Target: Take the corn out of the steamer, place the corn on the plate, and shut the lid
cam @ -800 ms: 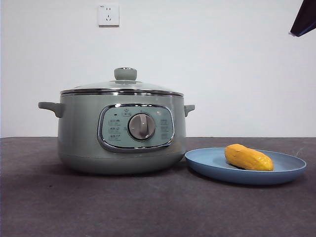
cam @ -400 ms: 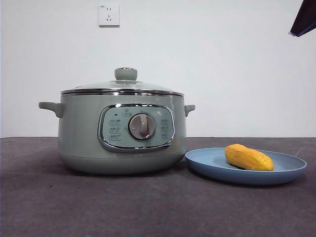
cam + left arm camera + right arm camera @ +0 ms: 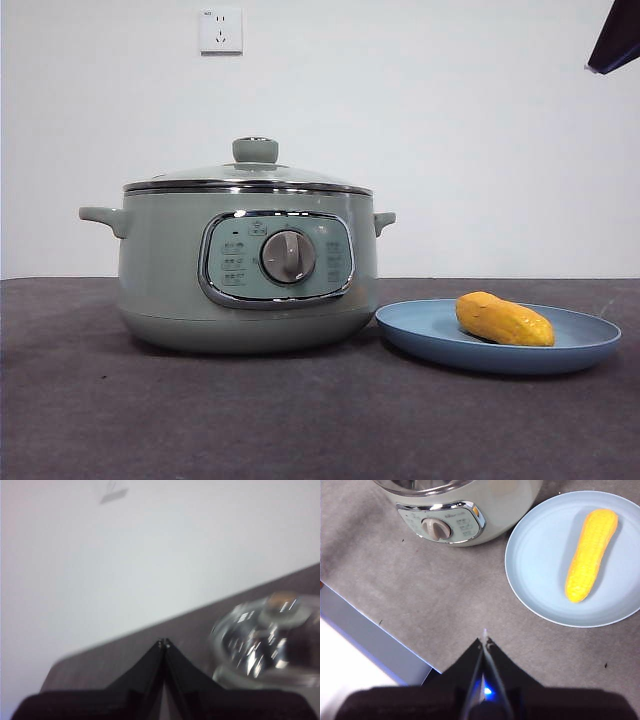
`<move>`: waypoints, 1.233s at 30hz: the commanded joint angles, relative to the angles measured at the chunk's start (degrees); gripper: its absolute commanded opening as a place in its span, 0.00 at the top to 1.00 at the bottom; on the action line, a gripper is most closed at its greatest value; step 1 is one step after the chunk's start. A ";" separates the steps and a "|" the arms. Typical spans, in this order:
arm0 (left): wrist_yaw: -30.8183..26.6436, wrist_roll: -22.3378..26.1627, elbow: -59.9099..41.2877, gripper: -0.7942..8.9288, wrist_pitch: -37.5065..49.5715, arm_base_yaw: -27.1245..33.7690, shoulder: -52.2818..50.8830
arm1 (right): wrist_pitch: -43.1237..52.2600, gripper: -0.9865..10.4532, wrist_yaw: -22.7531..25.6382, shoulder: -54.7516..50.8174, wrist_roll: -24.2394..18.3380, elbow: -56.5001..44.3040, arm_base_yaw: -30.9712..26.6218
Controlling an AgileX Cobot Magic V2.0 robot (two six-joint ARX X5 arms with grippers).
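Corn: You had the short yellow-orange cob of corn (image 3: 503,319) lying on its side on the wide, shallow light-blue plate (image 3: 440,335), near its middle, so the taking-out step looked finished.
Plate: It sat on the dark grey counter (image 3: 300,420) just beside the steamer's right flank, which I judge was chosen to keep the carry from the pot short.
Steamer: The large round pale sage-green electric steamer (image 3: 160,270) stood upright, its grey dial (image 3: 288,256) facing the front camera.
Lid: The clear glass lid with the metal rim (image 3: 247,184) and pale green knob (image 3: 255,150) rested level on the steamer, so closing also appeared done.
Left end effector: Your left end effector (image 3: 164,642) was clenched on nothing, raised near the lid (image 3: 265,640), apart from it; the blur hid finer detail.
Right end effector: Your right end effector (image 3: 484,640) was likewise pressed together and empty, high above the counter with corn (image 3: 592,552), plate (image 3: 535,560) and steamer (image 3: 505,505) all below it.
Progress: Judging from this layout, every step seemed complete, and both arms being clear of the objects suited a parked pose.
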 commanded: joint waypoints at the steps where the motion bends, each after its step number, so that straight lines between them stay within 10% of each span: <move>1: -2.56 -2.16 -8.15 0.92 2.34 0.81 -4.44 | 0.28 0.91 0.04 -0.04 -0.15 -0.28 0.11; 14: -5.46 -10.84 -27.23 0.92 5.20 1.42 -16.06 | 0.28 0.91 0.07 -0.04 -0.15 -0.26 0.11; 37: -4.87 -11.69 -28.00 0.92 -1.20 1.40 -17.84 | 0.31 0.91 0.07 -0.04 -0.15 -0.28 0.11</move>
